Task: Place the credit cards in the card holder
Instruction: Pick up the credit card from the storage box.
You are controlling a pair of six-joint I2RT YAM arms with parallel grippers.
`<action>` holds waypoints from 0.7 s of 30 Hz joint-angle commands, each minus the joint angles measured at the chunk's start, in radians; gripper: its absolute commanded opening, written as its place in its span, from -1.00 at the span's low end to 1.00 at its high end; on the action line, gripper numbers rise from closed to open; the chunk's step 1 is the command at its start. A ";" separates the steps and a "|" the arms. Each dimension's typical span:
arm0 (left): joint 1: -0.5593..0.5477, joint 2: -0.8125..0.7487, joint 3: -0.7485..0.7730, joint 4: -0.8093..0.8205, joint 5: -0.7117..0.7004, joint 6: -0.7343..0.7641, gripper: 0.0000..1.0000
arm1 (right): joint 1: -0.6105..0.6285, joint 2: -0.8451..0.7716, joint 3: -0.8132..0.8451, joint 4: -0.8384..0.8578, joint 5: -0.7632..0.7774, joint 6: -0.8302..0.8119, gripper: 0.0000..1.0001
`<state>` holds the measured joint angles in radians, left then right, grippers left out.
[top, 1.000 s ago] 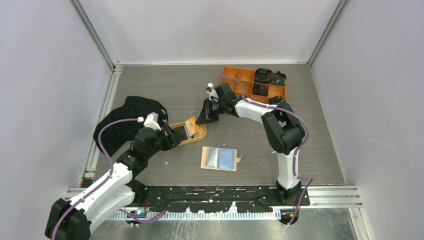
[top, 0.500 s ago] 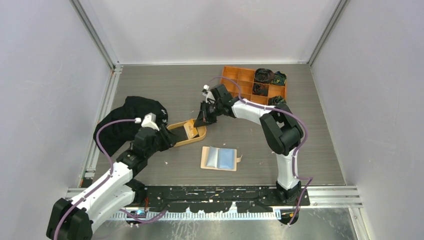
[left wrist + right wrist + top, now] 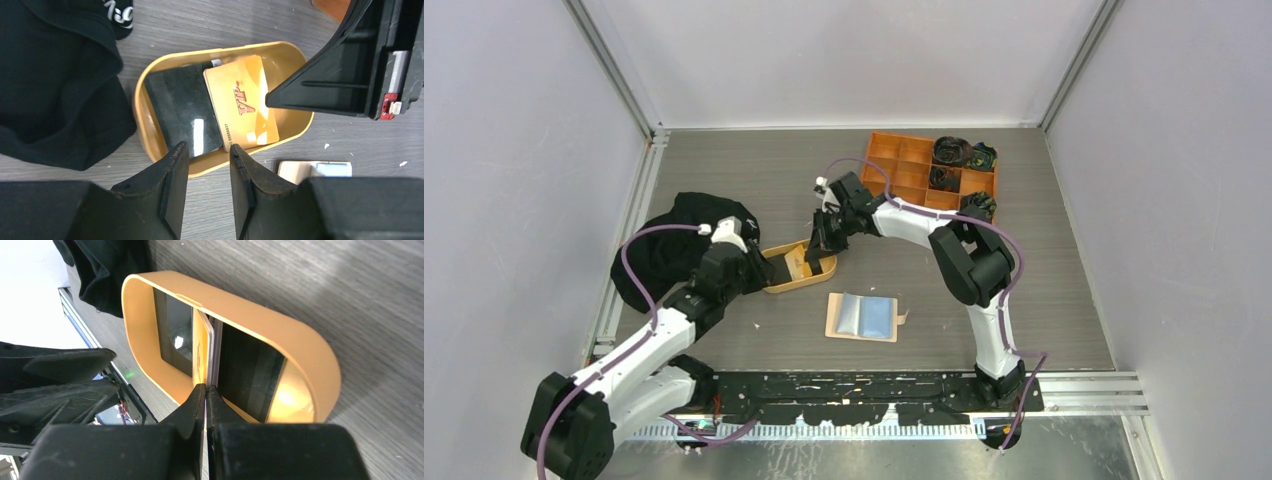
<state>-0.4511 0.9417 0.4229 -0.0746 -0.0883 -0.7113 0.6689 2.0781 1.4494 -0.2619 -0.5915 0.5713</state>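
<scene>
An oval orange-tan tray (image 3: 295,131) holds a dark card (image 3: 180,112) and a gold card (image 3: 242,102) marked VIP. My right gripper (image 3: 205,387) is shut on the gold card's edge (image 3: 201,350), which stands tilted inside the tray (image 3: 300,340); a thin light edge (image 3: 214,347) lies against it. My left gripper (image 3: 207,150) hovers over the tray's near rim, jaws apart with nothing between them. The card holder (image 3: 839,318) lies open in front of the tray with its clear and bluish plastic sleeves showing. In the top view the left gripper (image 3: 769,268) and right gripper (image 3: 816,248) face each other across the tray (image 3: 786,284).
A black cloth (image 3: 679,245) is heaped left of the tray, close to my left arm. An orange compartment box (image 3: 894,155) with dark items stands at the back right. A corner of the card holder (image 3: 295,170) shows beside my left fingers.
My right gripper has moved left and down, bringing the gold card lower into the tray. My left gripper has edged toward the tray and its jaws have narrowed.
</scene>
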 commanded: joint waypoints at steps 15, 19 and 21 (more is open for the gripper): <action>0.019 -0.062 -0.001 -0.105 -0.148 0.088 -0.17 | 0.070 0.046 0.164 -0.030 0.017 0.006 -0.97; 0.022 -0.017 0.008 -0.086 -0.134 0.091 -0.20 | 0.069 0.008 0.165 -0.059 0.037 -0.014 -0.98; 0.024 -0.004 0.008 -0.083 -0.133 0.091 -0.23 | 0.066 -0.010 0.159 -0.064 0.046 -0.021 -0.98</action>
<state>-0.4358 0.9222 0.4229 -0.2165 -0.2268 -0.6403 0.7311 2.1365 1.5784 -0.3038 -0.5667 0.5747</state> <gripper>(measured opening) 0.396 0.059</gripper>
